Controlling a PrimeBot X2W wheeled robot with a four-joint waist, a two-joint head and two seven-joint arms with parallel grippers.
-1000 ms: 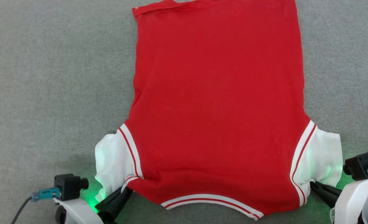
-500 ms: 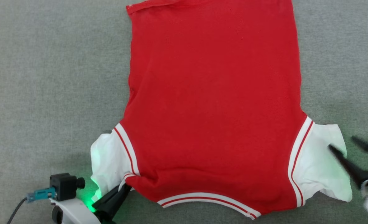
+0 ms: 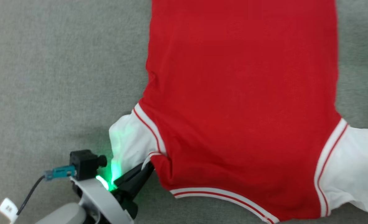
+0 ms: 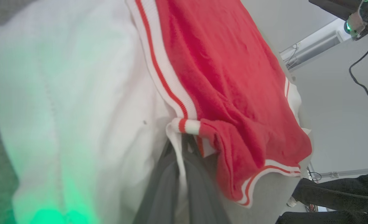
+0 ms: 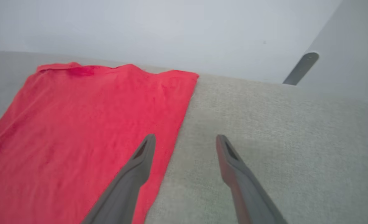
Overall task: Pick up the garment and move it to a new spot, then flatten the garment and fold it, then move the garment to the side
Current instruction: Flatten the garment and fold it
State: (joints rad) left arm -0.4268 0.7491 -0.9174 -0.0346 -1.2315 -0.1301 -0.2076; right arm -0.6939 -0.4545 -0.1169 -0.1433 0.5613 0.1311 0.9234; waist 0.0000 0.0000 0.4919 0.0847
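Near left: left gripper (image 3: 147, 169) clamped shut on the garment (image 3: 239, 109) where white sleeve meets striped trim, the jersey spread on the grey cloth surface (image 3: 62, 77), collar near, hem far. Cloth judged light, limp and apt to bunch, so best taken at the firmer trimmed seams or corners. Left wrist view gives the pinch close up, with a puckered red fold beside it; farther off, right wrist view has the right gripper (image 5: 186, 138) spread wide and empty above the garment's right edge, and takes in the far hem that the head view crops.
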